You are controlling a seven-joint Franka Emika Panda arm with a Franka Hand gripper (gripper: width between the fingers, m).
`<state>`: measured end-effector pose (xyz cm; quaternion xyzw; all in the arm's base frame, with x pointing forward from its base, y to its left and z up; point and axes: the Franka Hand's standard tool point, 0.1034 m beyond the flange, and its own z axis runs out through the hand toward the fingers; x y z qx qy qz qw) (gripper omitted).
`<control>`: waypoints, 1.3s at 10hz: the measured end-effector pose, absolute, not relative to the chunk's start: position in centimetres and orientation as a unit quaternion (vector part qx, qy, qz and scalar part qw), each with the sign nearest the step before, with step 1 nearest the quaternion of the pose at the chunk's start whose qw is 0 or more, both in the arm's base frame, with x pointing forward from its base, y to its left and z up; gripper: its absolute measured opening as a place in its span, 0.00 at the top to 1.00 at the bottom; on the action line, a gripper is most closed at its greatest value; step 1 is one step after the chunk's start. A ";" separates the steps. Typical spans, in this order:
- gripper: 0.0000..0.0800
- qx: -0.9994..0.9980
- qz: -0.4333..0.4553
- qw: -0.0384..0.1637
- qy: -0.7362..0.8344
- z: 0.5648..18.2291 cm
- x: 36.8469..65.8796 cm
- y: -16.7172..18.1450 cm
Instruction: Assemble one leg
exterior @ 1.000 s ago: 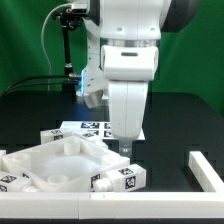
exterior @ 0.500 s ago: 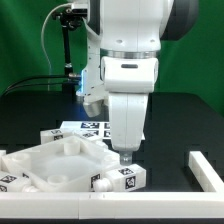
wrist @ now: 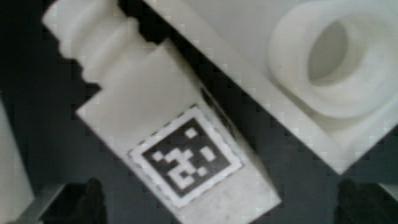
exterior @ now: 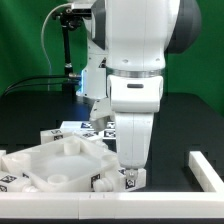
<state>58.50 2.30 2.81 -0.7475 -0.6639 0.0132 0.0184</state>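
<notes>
A white leg (exterior: pixel 112 181) with a square tag lies on the black table against the near right corner of the large white tabletop (exterior: pixel 45 165). My gripper (exterior: pixel 128 173) has come down right over it and hides its right part. In the wrist view the leg (wrist: pixel 178 135) lies diagonally, threaded end away from me. It sits between my two dark fingers (wrist: pixel 75 200), which stand apart on either side without touching it. The gripper (wrist: pixel 217 202) is open and empty. The tabletop's corner with a round socket (wrist: pixel 311 60) shows beside the leg.
The marker board (exterior: pixel 82 127) lies behind the tabletop, with another leg (exterior: pixel 52 135) at its left end. A tagged white part (exterior: pixel 8 181) sits at the far left. A white bar (exterior: pixel 205 168) lies at the right and a white rail (exterior: pixel 60 209) along the front.
The arm has moved down and slightly to the exterior view's right, bringing the open fingers from above the leg to around it.
</notes>
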 end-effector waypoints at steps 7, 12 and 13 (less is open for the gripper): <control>0.19 -0.749 0.020 0.029 -0.662 1.2 57.9 2.9; 0.81 -0.749 0.020 0.029 -0.661 1.2 57.9 2.8; 0.81 -0.749 0.020 0.029 -0.661 1.2 57.9 2.8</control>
